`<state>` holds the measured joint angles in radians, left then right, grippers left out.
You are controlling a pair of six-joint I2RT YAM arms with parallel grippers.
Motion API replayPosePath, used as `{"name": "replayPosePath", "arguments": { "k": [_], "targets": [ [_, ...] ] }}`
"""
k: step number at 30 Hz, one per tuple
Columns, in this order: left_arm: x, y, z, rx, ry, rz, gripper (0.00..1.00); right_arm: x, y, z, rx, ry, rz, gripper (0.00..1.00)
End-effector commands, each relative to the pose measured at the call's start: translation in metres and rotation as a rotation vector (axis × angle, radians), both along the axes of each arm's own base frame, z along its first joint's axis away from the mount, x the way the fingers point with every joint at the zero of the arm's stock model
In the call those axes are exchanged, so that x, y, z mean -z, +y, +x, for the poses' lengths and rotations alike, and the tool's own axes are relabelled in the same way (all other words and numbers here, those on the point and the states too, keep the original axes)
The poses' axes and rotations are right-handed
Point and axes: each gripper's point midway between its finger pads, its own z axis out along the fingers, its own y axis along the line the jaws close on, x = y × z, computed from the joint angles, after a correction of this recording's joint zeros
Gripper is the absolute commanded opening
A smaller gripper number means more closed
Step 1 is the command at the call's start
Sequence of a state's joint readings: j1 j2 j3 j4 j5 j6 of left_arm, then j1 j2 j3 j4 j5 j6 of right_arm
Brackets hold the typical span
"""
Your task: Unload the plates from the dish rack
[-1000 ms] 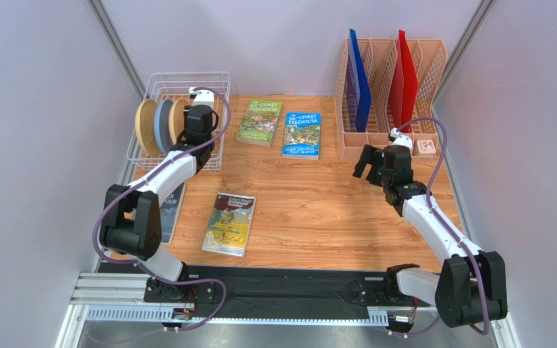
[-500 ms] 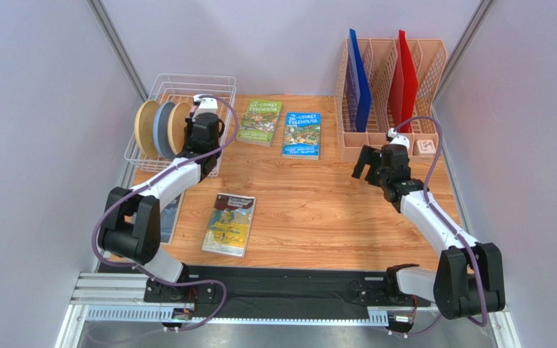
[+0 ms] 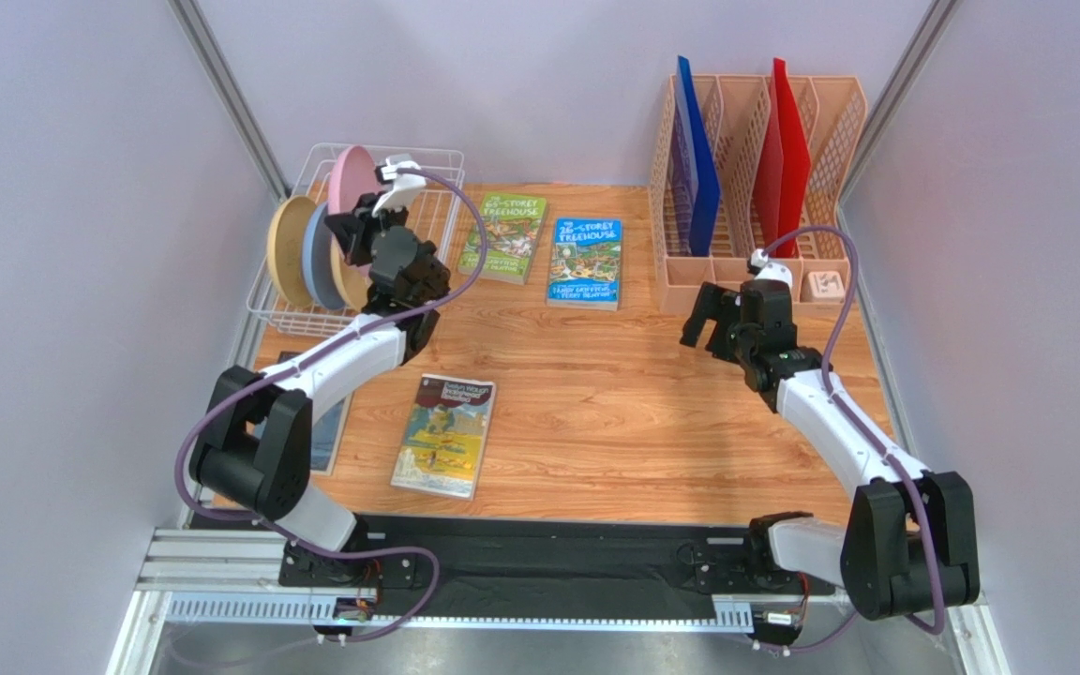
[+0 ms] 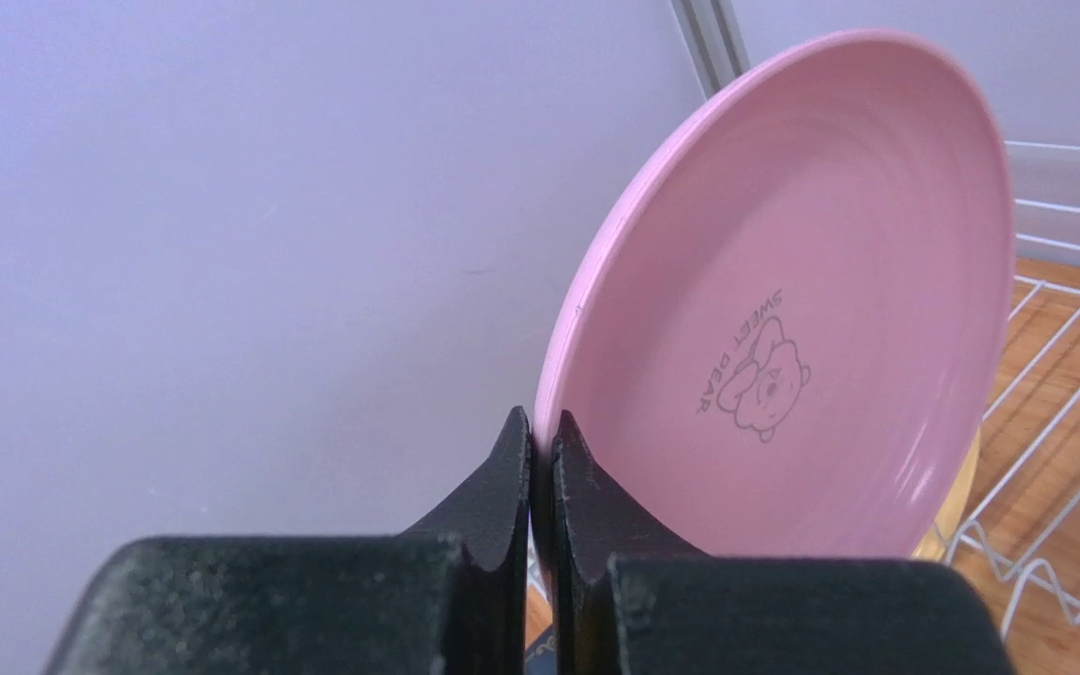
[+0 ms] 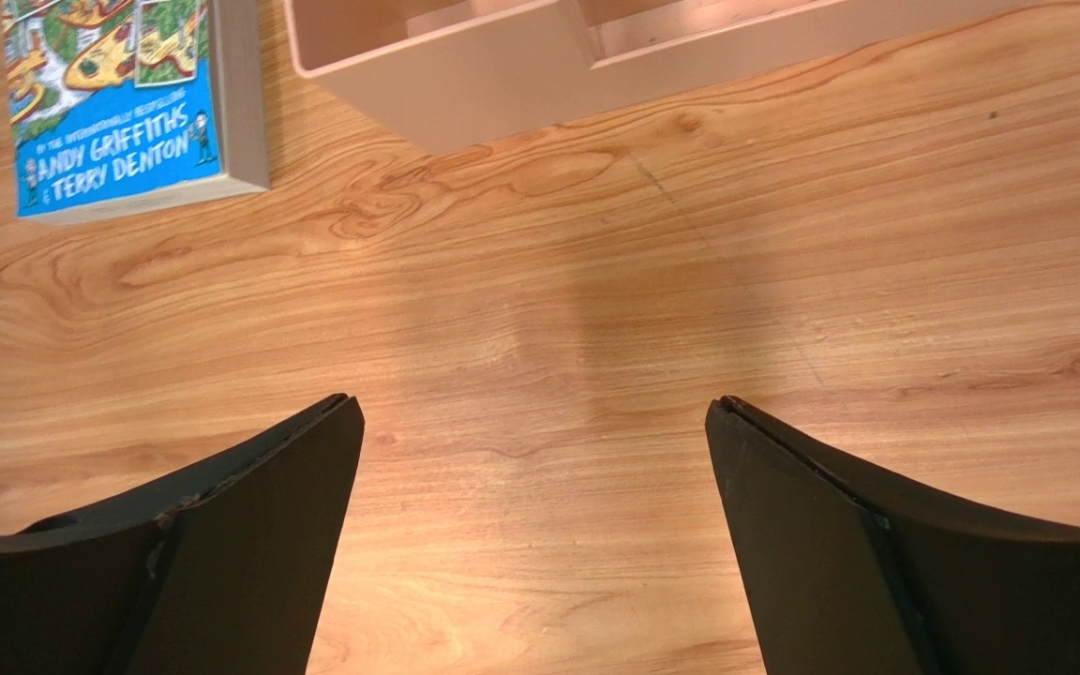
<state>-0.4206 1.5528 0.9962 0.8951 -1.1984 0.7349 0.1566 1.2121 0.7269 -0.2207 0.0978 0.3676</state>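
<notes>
Far left, a cream-tan plate [image 3: 282, 251] and a light blue plate [image 3: 313, 256] stand on edge in the dish rack [image 3: 261, 298], the left gripper [image 4: 543, 433] pinches the pink plate [image 4: 813, 310] by its rim above them, and the right gripper [image 5: 532, 422] hangs spread wide over the wooden table [image 3: 616, 408].

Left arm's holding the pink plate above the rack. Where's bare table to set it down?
Widest bare wood: the table's centre, bordered by the front book, the blue book and the right gripper. Crowded: around the dish rack, with the green book beside it and the left gripper holding the pink plate.
</notes>
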Motion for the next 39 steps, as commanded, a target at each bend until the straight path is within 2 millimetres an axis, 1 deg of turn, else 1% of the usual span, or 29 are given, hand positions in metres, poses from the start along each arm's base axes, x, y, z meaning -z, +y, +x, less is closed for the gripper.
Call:
{"name": "replayPosePath", "arguments": {
  "k": [1, 2, 3, 4, 5, 6, 7, 8, 9, 10, 11, 12, 13, 14, 16, 17, 18, 19, 20, 22, 23, 24, 27, 28, 29, 31, 32, 38, 39],
  "targets": [
    [-0.057, -0.021, -0.033, 0.047, -0.084, -0.027, 0.00, -0.037, 0.023, 0.008, -0.074, -0.095, 0.079, 0.99],
    [-0.056, -0.032, -0.034, 0.098, -0.112, -0.086, 0.00, -0.040, 0.032, 0.002, -0.111, -0.088, 0.102, 0.98],
    [-0.073, -0.050, -0.040, 0.214, -0.151, -0.136, 0.00, -0.048, 0.039, -0.001, -0.140, -0.103, 0.117, 0.98],
    [-0.037, -0.059, -0.043, 0.281, 0.092, -0.081, 0.00, -0.063, 0.051, -0.007, -0.184, -0.136, 0.127, 0.98],
    [-0.024, -0.076, -0.045, 0.362, 0.022, -0.327, 0.00, -0.068, 0.058, -0.016, -0.205, -0.133, 0.135, 0.98],
    [-0.027, -0.091, -0.051, 0.490, 0.052, -0.412, 0.00, -0.073, 0.064, -0.022, -0.225, -0.140, 0.140, 0.97],
    [-0.016, -0.097, -0.060, 0.520, 0.102, -0.425, 0.00, -0.084, 0.076, -0.034, -0.267, -0.172, 0.155, 0.96],
    [-0.012, -0.103, -0.067, 0.539, 0.080, -0.496, 0.00, -0.087, 0.080, -0.041, -0.268, -0.173, 0.176, 0.96],
    [-0.001, -0.121, -0.078, 0.666, 0.131, -0.557, 0.00, -0.092, 0.085, -0.049, -0.285, -0.185, 0.197, 0.96],
    [0.005, -0.131, -0.083, 0.710, 0.122, -0.644, 0.00, -0.089, 0.091, -0.059, -0.312, -0.187, 0.215, 0.96],
    [0.015, -0.136, -0.093, 0.753, 0.140, -0.689, 0.00, -0.101, 0.094, -0.067, -0.320, -0.226, 0.253, 0.96],
    [0.023, -0.154, -0.101, 0.844, 0.185, -0.749, 0.00, -0.105, 0.095, -0.073, -0.326, -0.241, 0.271, 0.96],
    [0.028, -0.163, -0.108, 0.874, 0.189, -0.827, 0.00, -0.103, 0.099, -0.080, -0.346, -0.240, 0.290, 0.96],
    [0.039, -0.166, -0.115, 0.902, 0.205, -0.864, 0.00, -0.112, 0.102, -0.088, -0.374, -0.269, 0.312, 0.96],
    [0.049, -0.186, -0.126, 0.975, 0.234, -0.978, 0.00, -0.115, 0.108, -0.098, -0.389, -0.267, 0.354, 0.96],
    [0.071, -0.197, -0.137, 1.023, 0.284, -1.023, 0.00, -0.118, 0.112, -0.104, -0.419, -0.281, 0.374, 0.95],
    [0.065, -0.207, -0.136, 1.080, 0.242, -1.064, 0.00, -0.118, 0.115, -0.108, -0.431, -0.281, 0.386, 0.95],
    [0.070, -0.214, -0.139, 1.095, 0.240, -1.121, 0.00, -0.117, 0.117, -0.109, -0.432, -0.282, 0.387, 0.95],
    [0.085, -0.218, -0.144, 1.103, 0.268, -1.143, 0.00, -0.111, 0.114, -0.108, -0.411, -0.270, 0.375, 0.94],
    [0.090, -0.224, -0.146, 1.105, 0.264, -1.182, 0.00, -0.105, 0.117, -0.109, -0.416, -0.254, 0.366, 0.94],
    [0.100, -0.227, -0.147, 1.100, 0.282, -1.188, 0.00, -0.103, 0.117, -0.107, -0.407, -0.256, 0.360, 0.94],
    [0.098, -0.234, -0.149, 1.124, 0.277, -1.195, 0.00, -0.096, 0.122, -0.107, -0.420, -0.235, 0.355, 0.94],
    [0.103, -0.244, -0.147, 1.122, 0.295, -1.194, 0.00, -0.092, 0.129, -0.102, -0.431, -0.217, 0.320, 0.92],
    [0.104, -0.245, -0.146, 1.116, 0.301, -1.192, 0.00, -0.083, 0.131, -0.098, -0.429, -0.180, 0.292, 0.92],
    [0.105, -0.248, -0.144, 1.113, 0.313, -1.188, 0.00, -0.076, 0.128, -0.095, -0.406, -0.152, 0.258, 0.92],
    [0.106, -0.250, -0.143, 1.115, 0.323, -1.183, 0.00, -0.068, 0.135, -0.093, -0.430, -0.108, 0.221, 0.91],
    [0.108, -0.252, -0.143, 1.112, 0.332, -1.183, 0.00, -0.066, 0.131, -0.089, -0.408, -0.109, 0.191, 0.91],
    [0.113, -0.254, -0.143, 1.109, 0.341, -1.181, 0.00, -0.058, 0.145, -0.087, -0.452, -0.085, 0.167, 0.76],
    [0.114, -0.254, -0.143, 1.110, 0.344, -1.181, 0.00, -0.057, 0.147, -0.087, -0.464, -0.081, 0.167, 0.70]
  ]
}}
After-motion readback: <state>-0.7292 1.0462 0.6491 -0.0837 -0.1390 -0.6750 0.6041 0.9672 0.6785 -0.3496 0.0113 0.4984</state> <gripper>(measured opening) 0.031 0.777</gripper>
